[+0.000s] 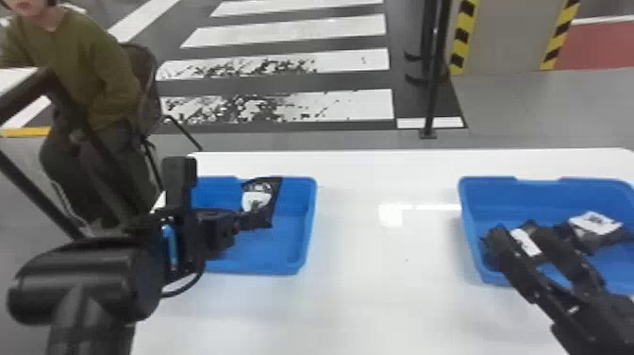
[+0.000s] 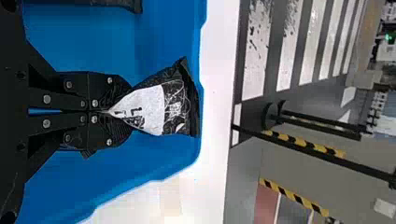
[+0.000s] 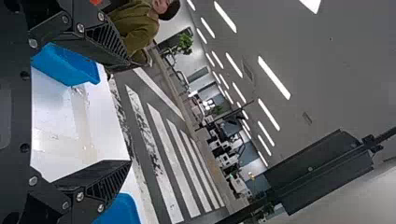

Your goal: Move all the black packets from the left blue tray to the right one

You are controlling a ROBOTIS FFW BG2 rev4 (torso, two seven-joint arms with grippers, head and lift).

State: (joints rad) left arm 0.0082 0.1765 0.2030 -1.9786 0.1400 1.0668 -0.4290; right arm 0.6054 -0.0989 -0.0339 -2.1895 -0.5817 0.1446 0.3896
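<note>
My left gripper point(image 1: 241, 221) is over the left blue tray point(image 1: 307, 226), holding a black packet point(image 1: 258, 200) with a white label. In the left wrist view, the left gripper point(image 2: 110, 112) is shut on one end of this packet point(image 2: 144, 109), whose free end fans out over the tray floor. My right gripper point(image 1: 518, 231) is over the right blue tray point(image 1: 471, 222). Its fingers are wide apart in the right wrist view, where the right gripper point(image 3: 130, 113) has nothing between its fingertips. Black packets with white labels point(image 1: 595, 223) lie in the right tray, partly hidden by that gripper.
Both trays stand on a white table point(image 1: 377, 292), with a stretch of tabletop between them. Beyond the table's far edge are a striped floor and a black post point(image 1: 431, 94).
</note>
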